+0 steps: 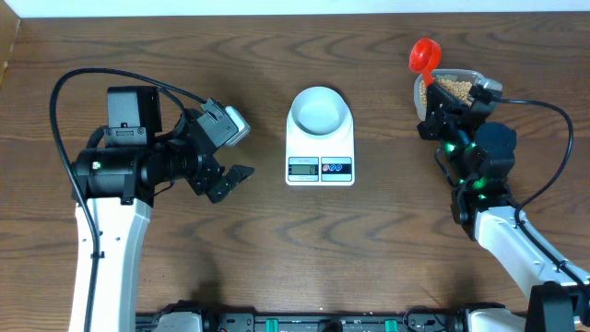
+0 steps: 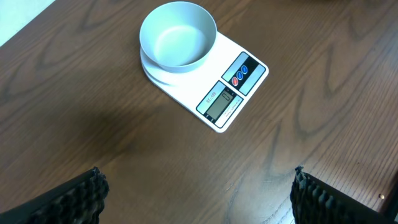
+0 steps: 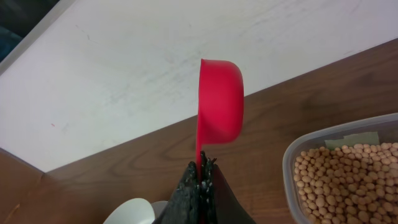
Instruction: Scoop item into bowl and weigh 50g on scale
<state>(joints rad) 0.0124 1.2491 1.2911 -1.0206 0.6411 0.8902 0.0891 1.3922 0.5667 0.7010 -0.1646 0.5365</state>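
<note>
The pale bowl (image 1: 319, 111) (image 2: 178, 36) stands empty on the white scale (image 1: 320, 169) (image 2: 233, 93) at the table's middle. Tan beans, the item (image 1: 452, 89) (image 3: 348, 180), fill a clear tub at the far right. My right gripper (image 1: 433, 101) (image 3: 202, 168) is shut on the thin handle of a red scoop (image 1: 424, 55) (image 3: 219, 102), which is held up on its side just left of the tub; I cannot see inside it. My left gripper (image 1: 238, 152) (image 2: 196, 186) hangs open and empty, left of the scale.
The clear tub (image 1: 472, 76) (image 3: 292, 155) sits near the table's far edge, beside a white wall or board. Cables loop from both arms over the wooden table (image 1: 369, 258). The left arm's base stands at the front left.
</note>
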